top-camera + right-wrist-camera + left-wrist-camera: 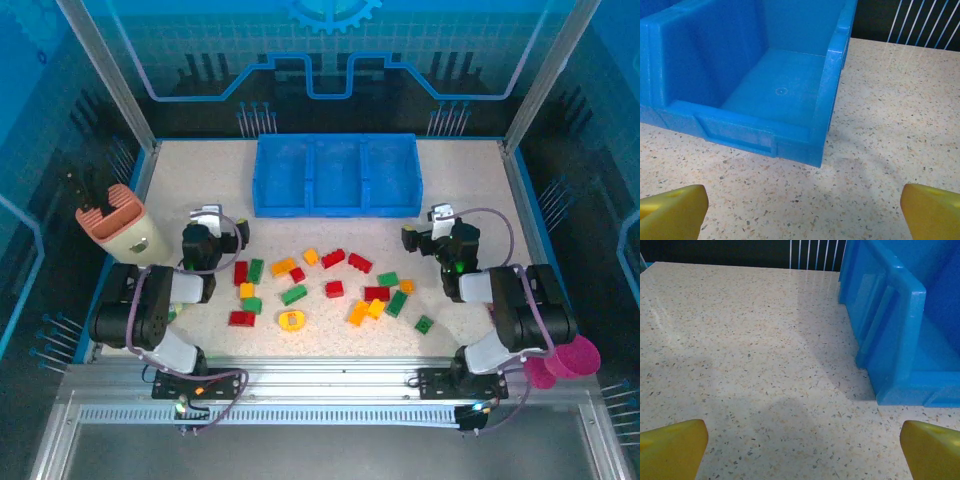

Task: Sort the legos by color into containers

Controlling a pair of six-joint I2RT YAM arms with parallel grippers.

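- Utensil holder (pixel 115 225), beige and pink, stands at the far left edge of the table (pixel 200 170), well apart from the bricks. Not part of the job.
- Left gripper (pixel 207 222) sits low beside the left end of the brick scatter. Jaws spread fully, nothing between them. In the left wrist view the left gripper (pixel 800 452) looks over bare table, with the tray corner (pixel 900 340) ahead on the right.
- Legos (pixel 334 289) all lie loose on the table between the two arms, with red, green and yellow-orange mixed together. None is in the tray.
- Blue tray (pixel 336 208) sits behind the bricks, its three compartments side by side and all empty.
- Right gripper (pixel 441 228) is just right of the scatter, near the tray's right front corner. Jaws are wide apart, holding nothing. In the right wrist view the right gripper (pixel 800 212) faces the tray's end compartment (pixel 780 90), which is bare.
- Magenta cup (pixel 572 358) sits at the near right, beside the right arm's base.
- Risk: several bricks touch or sit just beside a different colour, so wide jaws could grab two or shove a neighbour away.
- Risk: yellow and orange look close, so they could be split between compartments.
- Risk: the tray walls stand raised, so a low carry could clip the rim and drop the brick.
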